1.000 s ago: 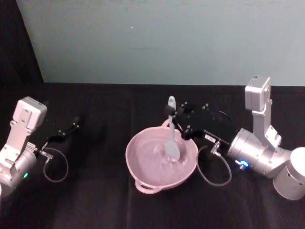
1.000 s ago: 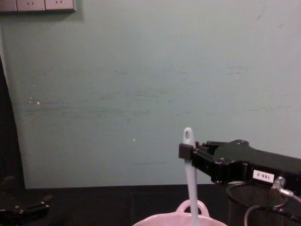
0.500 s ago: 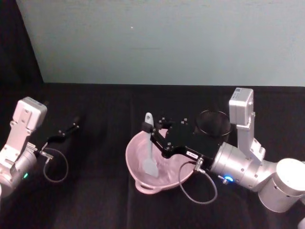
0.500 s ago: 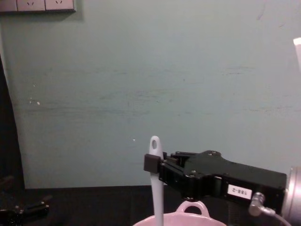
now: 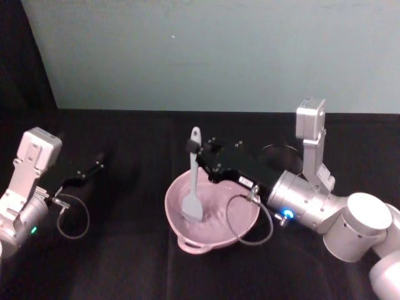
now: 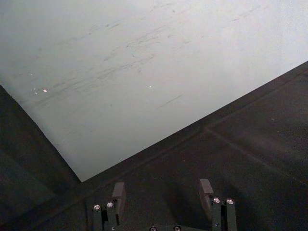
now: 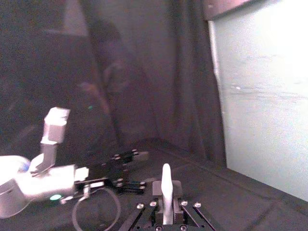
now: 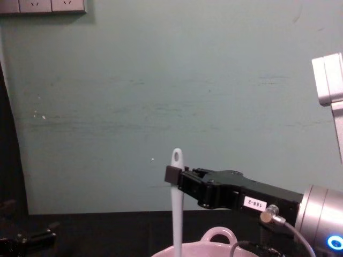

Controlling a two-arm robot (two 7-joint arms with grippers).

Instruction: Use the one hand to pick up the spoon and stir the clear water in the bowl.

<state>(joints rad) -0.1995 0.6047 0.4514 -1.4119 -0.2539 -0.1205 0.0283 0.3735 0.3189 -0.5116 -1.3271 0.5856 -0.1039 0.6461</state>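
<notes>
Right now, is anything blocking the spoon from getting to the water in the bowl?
Nothing visible does. The right end effector is shut on the spoon, whose blade sits down inside the bowl. The left end effector is parked off to the left, open.

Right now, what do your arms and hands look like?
Both arms are silver cylinders with boxy grey cameras and looping cables. The right gripper is black with a small white numbered label; a blue light glows on its wrist. The left gripper is black too.
</notes>
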